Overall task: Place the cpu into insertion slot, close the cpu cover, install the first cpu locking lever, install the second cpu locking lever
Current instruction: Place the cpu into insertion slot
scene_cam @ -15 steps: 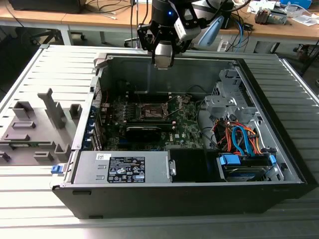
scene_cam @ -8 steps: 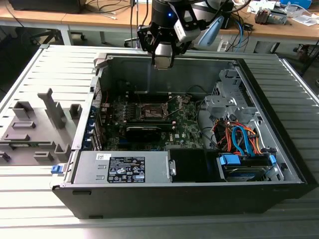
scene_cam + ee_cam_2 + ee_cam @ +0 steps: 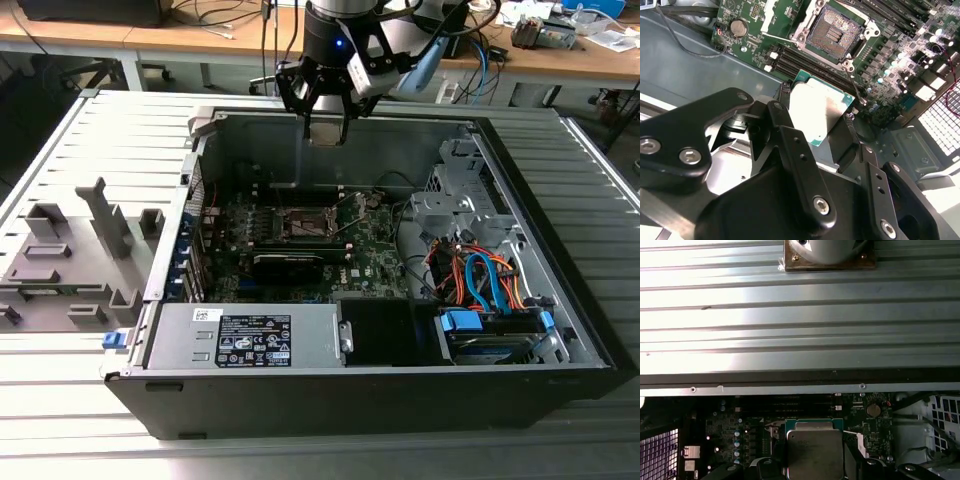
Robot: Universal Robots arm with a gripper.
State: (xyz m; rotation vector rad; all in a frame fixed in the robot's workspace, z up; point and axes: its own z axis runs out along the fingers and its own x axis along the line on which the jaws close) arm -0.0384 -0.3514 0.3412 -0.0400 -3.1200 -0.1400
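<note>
cpu (image 3: 821, 109) in gripper (image 3: 325, 128) — insertion slot (image 3: 832, 32) bare

Our robot arm's black wrist section (image 3: 335, 35) hangs upright in the exterior view, its black two-finger gripper (image 3: 325, 132) pointing straight down. In the second wrist view, we see the black fingers (image 3: 790, 140) clamped against opposite edges of the small, flat, square silver-grey cpu (image 3: 817, 112).
</note>
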